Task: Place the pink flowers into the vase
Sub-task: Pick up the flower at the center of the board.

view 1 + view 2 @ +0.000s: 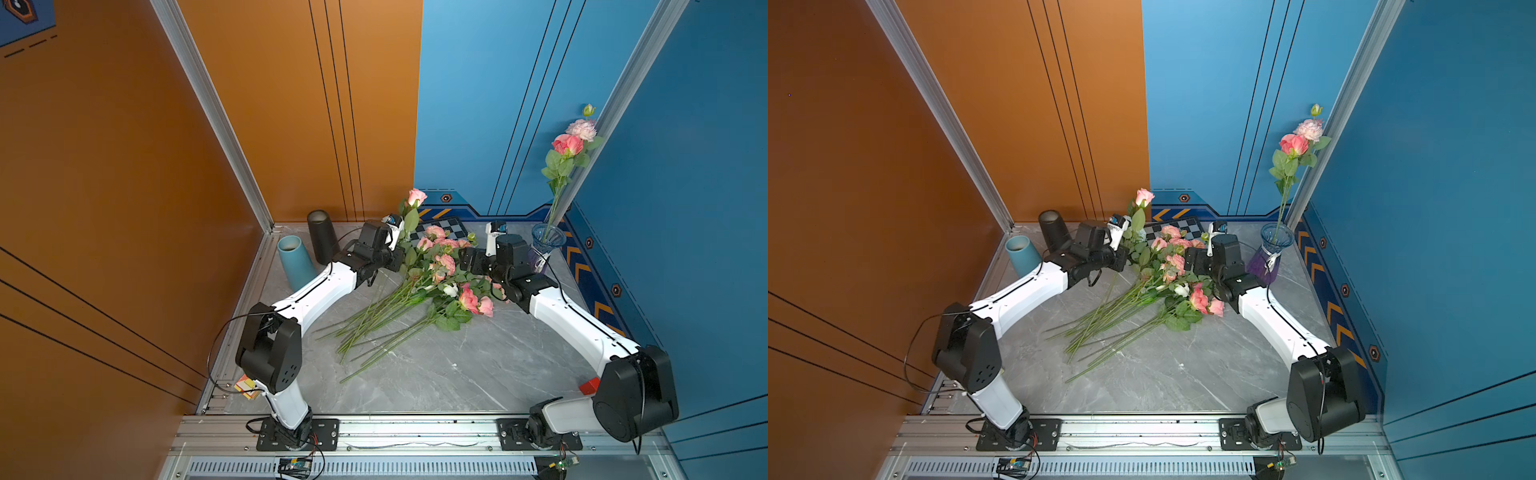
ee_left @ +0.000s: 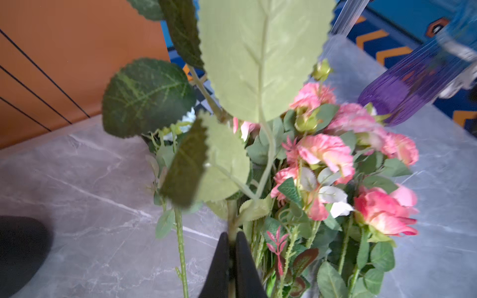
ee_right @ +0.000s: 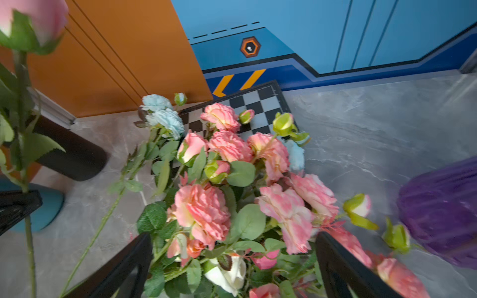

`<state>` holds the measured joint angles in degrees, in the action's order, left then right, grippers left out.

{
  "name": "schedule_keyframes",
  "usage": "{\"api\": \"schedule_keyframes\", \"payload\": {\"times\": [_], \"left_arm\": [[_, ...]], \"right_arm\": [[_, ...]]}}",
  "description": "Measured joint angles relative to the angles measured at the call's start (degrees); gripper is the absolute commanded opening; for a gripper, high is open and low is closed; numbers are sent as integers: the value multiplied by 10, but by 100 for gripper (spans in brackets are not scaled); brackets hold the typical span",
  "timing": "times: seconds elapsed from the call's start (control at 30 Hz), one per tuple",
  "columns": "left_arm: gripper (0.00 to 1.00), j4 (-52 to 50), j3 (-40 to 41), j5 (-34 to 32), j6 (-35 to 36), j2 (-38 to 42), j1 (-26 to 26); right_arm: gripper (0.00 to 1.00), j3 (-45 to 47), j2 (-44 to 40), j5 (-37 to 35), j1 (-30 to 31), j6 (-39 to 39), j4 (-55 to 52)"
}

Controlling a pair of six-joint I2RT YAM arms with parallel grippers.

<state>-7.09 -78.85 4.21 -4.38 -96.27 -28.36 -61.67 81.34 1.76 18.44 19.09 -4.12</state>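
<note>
Grey marble surface (image 1: 436, 374), walled in orange and blue, carries a loose pile of pink flowers (image 1: 440, 266) at its middle. The glass vase (image 1: 548, 240) stands upright in the far corner on the right arm's side, with two pink flowers (image 1: 567, 143) already in it. Left jaws: shut on the stem (image 2: 232, 222) of a single pink rose (image 1: 417, 196), held upright above the pile. Right jaws: spread wide and empty, over the pile's blooms.

Step in hand, as judged: hand the held rose to the right jaws, for the vase.
1. Raise it until the stem's lower end, hidden here, hangs free of the pile; leaves can snag.
2. Keep the stem near vertical. The grip sits just below the leaves, so the bloom may swing.
3. Bring the stem to the open jaws of the right arm (image 1: 511, 257), which stands between rose and vase.
4. With the right jaws, lower the stem end inside the rim, beside the standing stems, and release only then. A knock could tip the vase.
</note>
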Motion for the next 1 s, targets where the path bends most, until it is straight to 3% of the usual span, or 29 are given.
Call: {"api": "schedule_keyframes", "payload": {"times": [0.33,0.6,1.0], "left_arm": [[0,146,24,39,-93,39,14],[0,222,24,73,-200,36,14],[0,244,24,91,-254,36,5]], "right_arm": [[100,-75,37,65,76,7,-2],[90,-95,63,66,140,-6,14],[70,-152,89,32,161,-35,29]]}}
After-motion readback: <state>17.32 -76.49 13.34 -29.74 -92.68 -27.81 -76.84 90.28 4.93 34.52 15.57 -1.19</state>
